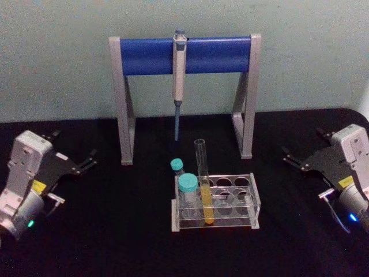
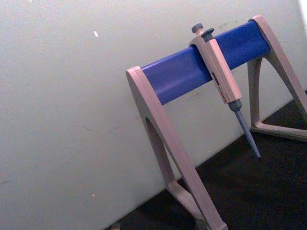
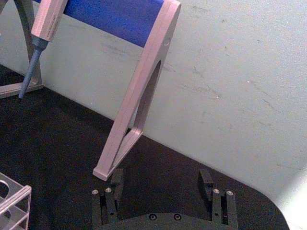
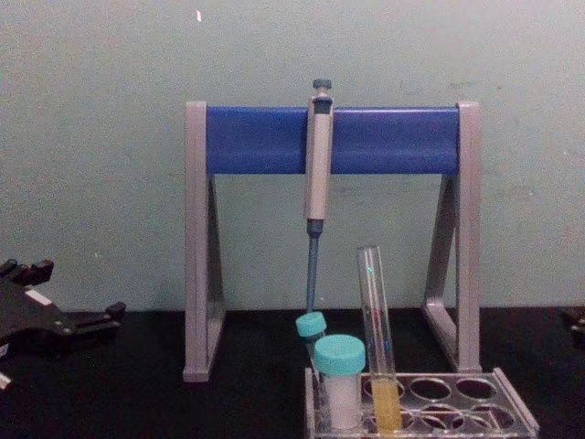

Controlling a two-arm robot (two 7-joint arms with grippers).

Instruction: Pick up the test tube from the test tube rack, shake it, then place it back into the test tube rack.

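Observation:
The test tube (image 1: 202, 167) stands upright in the front row of the clear test tube rack (image 1: 247, 199), with yellow liquid in its lower part. The chest view shows the test tube (image 4: 374, 311) rising well above the test tube rack (image 4: 457, 395). My left gripper (image 1: 72, 147) is held open above the black table, far to the left of the rack. On the far right my right gripper (image 1: 307, 145) is also open and holds nothing. The right wrist view shows the right gripper (image 3: 160, 178) with its fingers spread wide and a corner of the rack (image 3: 12, 196).
Two short teal-capped tubes (image 1: 187, 184) sit in the rack's left holes, right beside the test tube. Behind the rack a grey-and-blue pipette stand (image 1: 144, 56) holds a hanging grey pipette (image 1: 179, 75). A pale wall closes the back.

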